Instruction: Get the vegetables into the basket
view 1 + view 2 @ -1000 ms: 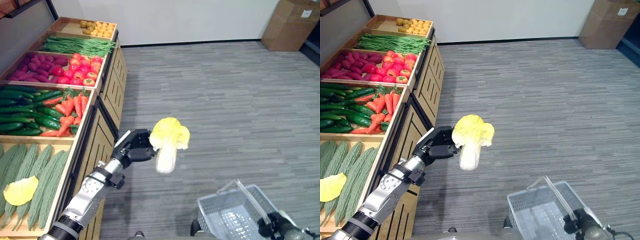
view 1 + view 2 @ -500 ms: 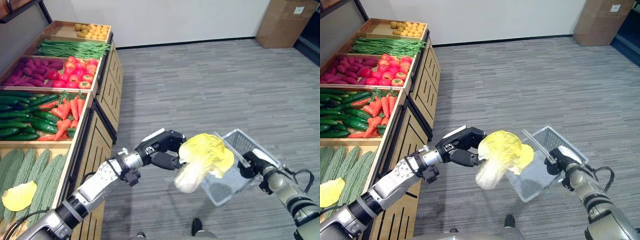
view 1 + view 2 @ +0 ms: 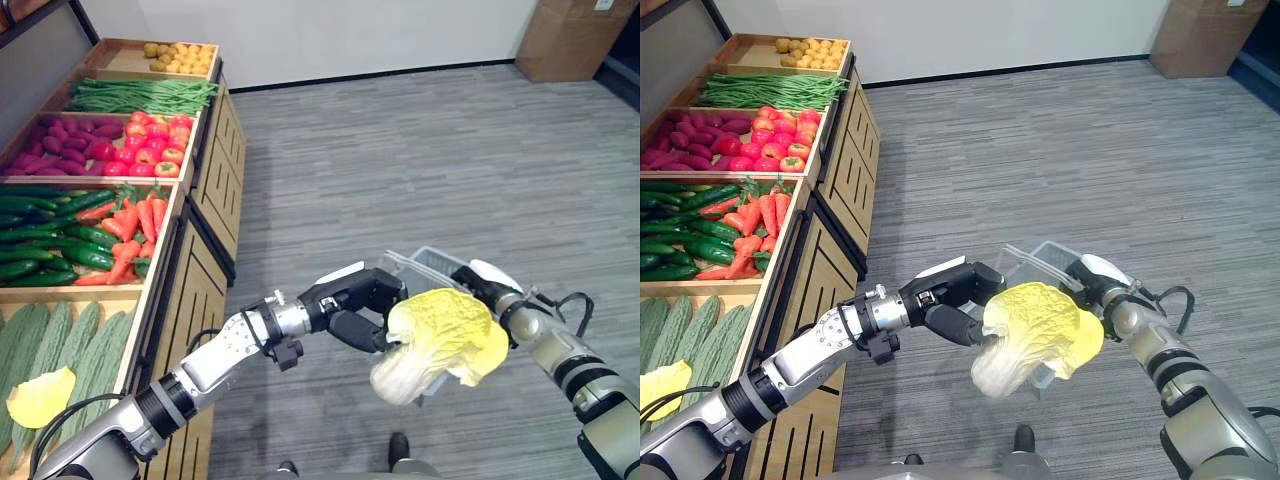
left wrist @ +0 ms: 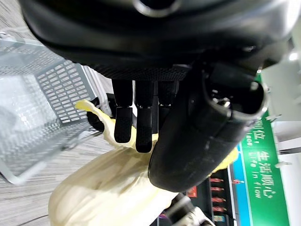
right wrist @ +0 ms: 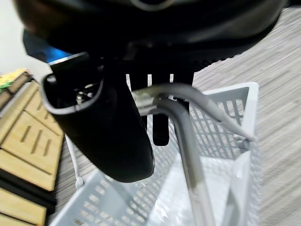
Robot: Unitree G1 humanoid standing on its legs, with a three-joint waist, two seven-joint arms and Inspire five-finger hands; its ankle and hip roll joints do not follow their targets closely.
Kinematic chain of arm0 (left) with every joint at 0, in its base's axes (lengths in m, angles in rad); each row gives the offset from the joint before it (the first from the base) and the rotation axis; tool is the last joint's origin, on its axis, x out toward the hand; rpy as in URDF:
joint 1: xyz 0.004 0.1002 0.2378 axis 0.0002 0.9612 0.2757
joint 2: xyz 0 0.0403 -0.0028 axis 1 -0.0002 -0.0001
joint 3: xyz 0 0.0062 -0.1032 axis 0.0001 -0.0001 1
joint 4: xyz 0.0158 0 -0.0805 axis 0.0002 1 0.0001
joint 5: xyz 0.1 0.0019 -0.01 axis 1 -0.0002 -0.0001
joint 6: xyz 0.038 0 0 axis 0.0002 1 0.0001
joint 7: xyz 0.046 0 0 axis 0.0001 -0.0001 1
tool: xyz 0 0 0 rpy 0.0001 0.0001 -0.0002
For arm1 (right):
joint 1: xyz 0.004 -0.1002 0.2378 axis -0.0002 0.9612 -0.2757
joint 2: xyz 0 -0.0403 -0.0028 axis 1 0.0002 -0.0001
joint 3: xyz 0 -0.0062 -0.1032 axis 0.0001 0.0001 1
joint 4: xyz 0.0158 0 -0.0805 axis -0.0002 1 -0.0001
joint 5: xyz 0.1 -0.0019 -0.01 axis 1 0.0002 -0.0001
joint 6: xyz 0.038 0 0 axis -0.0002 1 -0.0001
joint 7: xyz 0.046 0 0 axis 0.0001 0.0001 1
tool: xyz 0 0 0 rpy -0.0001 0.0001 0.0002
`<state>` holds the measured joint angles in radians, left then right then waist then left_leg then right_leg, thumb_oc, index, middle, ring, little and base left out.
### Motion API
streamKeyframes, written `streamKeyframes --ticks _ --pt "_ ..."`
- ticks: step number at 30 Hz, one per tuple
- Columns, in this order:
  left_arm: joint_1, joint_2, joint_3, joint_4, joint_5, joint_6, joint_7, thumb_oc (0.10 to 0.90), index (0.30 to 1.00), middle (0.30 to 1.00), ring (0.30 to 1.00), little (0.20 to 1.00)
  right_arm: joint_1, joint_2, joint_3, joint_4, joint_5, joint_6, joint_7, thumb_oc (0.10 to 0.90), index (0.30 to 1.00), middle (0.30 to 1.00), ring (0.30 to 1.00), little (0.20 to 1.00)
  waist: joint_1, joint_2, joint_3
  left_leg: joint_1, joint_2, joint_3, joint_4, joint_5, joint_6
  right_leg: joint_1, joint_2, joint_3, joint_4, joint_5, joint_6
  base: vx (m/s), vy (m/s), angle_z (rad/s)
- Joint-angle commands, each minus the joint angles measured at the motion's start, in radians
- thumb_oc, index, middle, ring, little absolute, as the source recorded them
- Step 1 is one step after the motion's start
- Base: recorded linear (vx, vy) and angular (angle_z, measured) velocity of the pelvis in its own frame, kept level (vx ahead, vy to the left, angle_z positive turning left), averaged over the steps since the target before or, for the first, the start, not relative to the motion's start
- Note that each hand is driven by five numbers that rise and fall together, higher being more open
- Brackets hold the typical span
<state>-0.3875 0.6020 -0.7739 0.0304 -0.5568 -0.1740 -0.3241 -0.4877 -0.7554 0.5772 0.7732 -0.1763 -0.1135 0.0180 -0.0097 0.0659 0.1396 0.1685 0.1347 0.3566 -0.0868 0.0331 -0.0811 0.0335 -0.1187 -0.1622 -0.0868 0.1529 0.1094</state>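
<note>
My left hand (image 3: 352,303) is shut on a yellow napa cabbage (image 3: 436,341), gripping it near its pale stem end, and holds it in the air over the floor. In the left wrist view the fingers (image 4: 136,122) curl round the cabbage (image 4: 108,188). The cabbage hangs right in front of a grey plastic basket (image 3: 428,264), hiding most of it. My right hand (image 3: 490,283) is shut on the basket's handle (image 5: 186,141), with the basket (image 5: 225,155) hanging below it.
Wooden produce shelves (image 3: 205,250) run along the left with carrots (image 3: 140,225), cucumbers (image 3: 45,235), tomatoes (image 3: 150,150), green beans (image 3: 140,95), bitter gourds (image 3: 70,350) and a yellow leaf (image 3: 40,397). A cardboard box (image 3: 575,35) stands far right on the grey floor.
My left hand has carried the cabbage further right, up against the basket. My right hand has brought the basket in closer to the cabbage.
</note>
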Motion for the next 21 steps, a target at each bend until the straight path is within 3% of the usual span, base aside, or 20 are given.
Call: streamKeyframes --ticks 1,6,14,21 --pt "-0.111 -0.01 0.012 -0.004 0.078 -0.097 0.051 0.4 0.3 0.3 0.3 0.3 -0.21 -0.008 -0.012 -0.114 0.132 -0.09 -0.035 0.4 0.3 0.3 0.3 0.3 0.001 -0.082 -0.017 0.018 0.018 -0.034 0.0 -0.012 -0.057 0.076 -0.026 0.032 0.0 -0.112 0.063 0.0 0.0 0.0" --pt "-0.175 -0.012 0.0 0.098 0.436 -0.143 0.144 0.4 0.3 0.3 0.3 0.3 -0.154 0.044 -0.066 -0.214 0.262 -0.093 0.008 0.4 0.3 0.3 0.3 0.3 -0.004 -0.086 -0.021 0.019 0.017 -0.036 0.0 -0.017 -0.056 0.08 -0.027 0.029 0.0 -0.116 0.064 0.0 0.0 0.0" --pt "-0.152 -0.076 0.061 0.304 0.675 -0.139 0.247 0.4 0.3 0.3 0.3 0.3 -0.08 0.042 -0.103 -0.414 0.361 -0.101 0.069 0.4 0.3 0.3 0.3 0.3 -0.012 -0.091 -0.027 0.018 0.014 -0.035 0.0 -0.02 -0.054 0.079 -0.031 0.025 0.0 -0.115 0.066 0.0 0.0 0.0" --pt "-0.117 -0.1 0.146 0.444 0.771 -0.123 0.334 0.4 0.3 0.3 0.3 0.3 -0.01 0.038 -0.117 -0.526 0.439 -0.107 0.123 0.4 0.3 0.3 0.3 0.3 -0.018 -0.094 -0.029 0.023 0.013 -0.026 0.0 -0.021 -0.055 0.078 -0.031 0.03 0.0 -0.113 0.065 0.0 0.0 0.0"
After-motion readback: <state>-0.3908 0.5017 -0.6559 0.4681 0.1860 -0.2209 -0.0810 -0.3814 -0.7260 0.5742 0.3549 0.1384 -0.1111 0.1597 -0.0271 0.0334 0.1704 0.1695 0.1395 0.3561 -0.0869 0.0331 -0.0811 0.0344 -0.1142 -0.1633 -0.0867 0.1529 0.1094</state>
